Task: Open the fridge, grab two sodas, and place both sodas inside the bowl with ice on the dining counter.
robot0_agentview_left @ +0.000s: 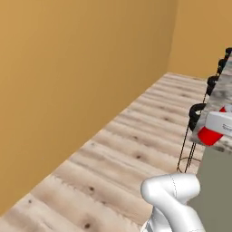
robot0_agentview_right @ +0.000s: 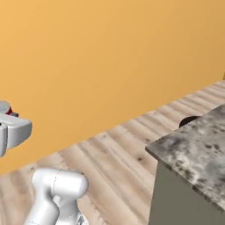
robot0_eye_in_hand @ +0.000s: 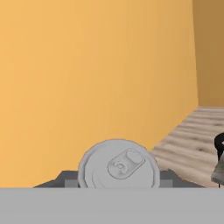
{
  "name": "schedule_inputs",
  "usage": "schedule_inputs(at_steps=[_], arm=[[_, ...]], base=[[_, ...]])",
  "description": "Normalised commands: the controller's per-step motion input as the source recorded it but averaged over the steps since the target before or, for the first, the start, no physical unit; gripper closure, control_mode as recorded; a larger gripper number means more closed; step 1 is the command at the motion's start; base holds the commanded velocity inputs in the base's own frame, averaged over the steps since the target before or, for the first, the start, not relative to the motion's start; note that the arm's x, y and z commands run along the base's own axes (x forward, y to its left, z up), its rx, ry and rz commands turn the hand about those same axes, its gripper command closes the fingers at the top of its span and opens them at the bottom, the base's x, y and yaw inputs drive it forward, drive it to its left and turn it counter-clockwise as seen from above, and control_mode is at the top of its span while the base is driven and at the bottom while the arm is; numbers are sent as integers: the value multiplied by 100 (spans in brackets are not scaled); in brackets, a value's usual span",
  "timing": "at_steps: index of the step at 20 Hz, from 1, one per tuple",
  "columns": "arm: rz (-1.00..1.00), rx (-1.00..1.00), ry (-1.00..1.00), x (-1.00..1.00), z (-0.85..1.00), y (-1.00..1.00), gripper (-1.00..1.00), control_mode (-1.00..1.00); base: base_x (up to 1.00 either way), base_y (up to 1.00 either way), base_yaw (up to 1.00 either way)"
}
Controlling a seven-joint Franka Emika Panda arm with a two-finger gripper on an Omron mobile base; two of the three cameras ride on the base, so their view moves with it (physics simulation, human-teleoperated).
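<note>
My gripper [robot0_eye_in_hand: 118,178] is shut on a red soda can [robot0_agentview_left: 208,136], held in the air. In the hand view the can's silver top with its pull tab [robot0_eye_in_hand: 119,164] sits between the two dark fingertips [robot0_eye_in_hand: 65,177]. From the left base view the white hand [robot0_agentview_left: 220,121] grips the can in front of the dining counter [robot0_agentview_left: 223,93], a mottled grey granite slab. In the right base view the hand [robot0_agentview_right: 11,129] is at the left edge with the can's top [robot0_agentview_right: 4,107] just above it, and the counter [robot0_agentview_right: 197,145] is at the lower right. The fridge and the bowl with ice are out of view.
A yellow wall [robot0_agentview_left: 77,81] runs along the left. Pale wooden floor [robot0_agentview_left: 136,149] lies between the wall and the counter. Black bar stools [robot0_agentview_left: 197,111] on thin metal legs stand along the counter's side, one [robot0_agentview_right: 189,120] showing past its corner.
</note>
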Motion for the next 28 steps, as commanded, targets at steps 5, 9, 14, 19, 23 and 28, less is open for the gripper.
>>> schedule_inputs(at_steps=[5, 9, 14, 19, 23, 28], arm=[[0, 0, 0, 0, 0, 0, 100, 100], [0, 0, 0, 0, 0, 0, 100, 100], [0, 0, 0, 0, 0, 0, 100, 100], [0, 0, 0, 0, 0, 0, 100, 100], [0, 0, 0, 0, 0, 0, 100, 100], [0, 0, 0, 0, 0, 0, 100, 100]], base=[[87, 61, -50], [99, 67, -45], [100, 68, -44], [100, 68, -44], [100, 63, -42], [100, 41, -39]])
